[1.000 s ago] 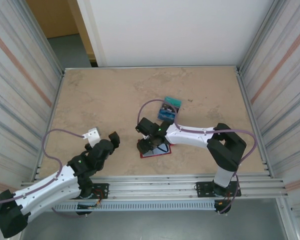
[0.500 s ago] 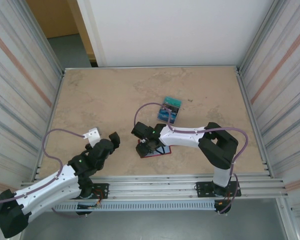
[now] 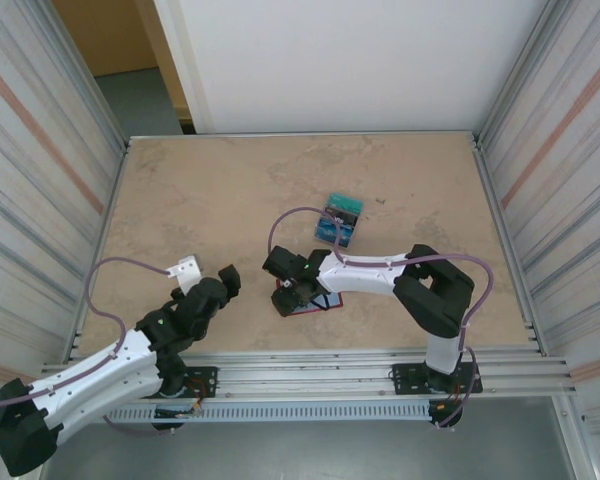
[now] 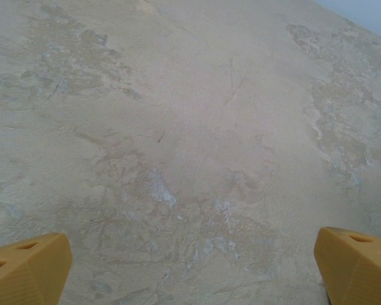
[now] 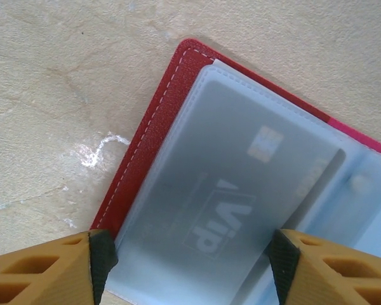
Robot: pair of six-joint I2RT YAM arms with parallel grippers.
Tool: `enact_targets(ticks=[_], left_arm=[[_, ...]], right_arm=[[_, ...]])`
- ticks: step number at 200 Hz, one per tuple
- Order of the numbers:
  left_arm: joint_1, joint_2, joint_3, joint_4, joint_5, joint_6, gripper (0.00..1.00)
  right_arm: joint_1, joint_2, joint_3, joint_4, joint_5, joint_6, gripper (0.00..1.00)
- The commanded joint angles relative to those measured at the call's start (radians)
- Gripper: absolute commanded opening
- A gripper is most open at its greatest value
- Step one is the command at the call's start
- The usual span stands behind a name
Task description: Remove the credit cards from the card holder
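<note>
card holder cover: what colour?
The card holder is red, with pale stitching along its edge. Clearest in the right wrist view.

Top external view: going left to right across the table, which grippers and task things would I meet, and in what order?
left gripper → right gripper → credit cards. The card holder is left out, since it lies under the right gripper and overlaps it.

1. A beige, marbled table [image 3: 230,200] lies evenly lit in the middle.
2. Ribbed metal walls [image 3: 40,150] flank it left and right.
3. A white panel [image 3: 350,60] stands behind.
4. Grey floor [image 3: 135,100] and an orange-brown surface [image 3: 100,30] show far left.
</note>
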Motion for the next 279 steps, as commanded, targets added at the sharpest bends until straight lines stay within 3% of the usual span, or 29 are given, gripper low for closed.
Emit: enact_targets(ticks=[1,47,87,132,164,208,279], left_arm=[[0.006,0.001,0.024,-0.02,-0.003,0.001,0.99],[0.007,0.014,0.046,-0.031,0.005,0.022,0.99],[0.006,0.034,0.06,-0.026,0.013,0.038,0.99],[0.006,0.053,0.064,-0.011,0.026,0.044,0.99],[0.006,0.058,0.072,-0.013,0.029,0.051,0.98],[0.006,0.061,0.085,-0.01,0.042,0.072,0.99],[0.007,0.144,0.159,0.014,0.069,0.159,0.99]], right_arm=[[0.016,0.033,-0.021,-0.009,0.012,0.003,0.7],[0.02,0.045,-0.026,-0.004,0.03,0.007,0.65],[0.008,0.009,-0.054,0.044,-0.04,0.003,0.64],[-0.027,-0.021,-0.098,0.09,-0.1,0.012,0.57],[-0.04,-0.029,-0.112,0.109,-0.122,0.018,0.47],[-0.039,-0.024,-0.097,0.074,-0.063,0.023,0.4],[-0.019,-0.068,-0.062,-0.001,0.105,0.044,0.43]])
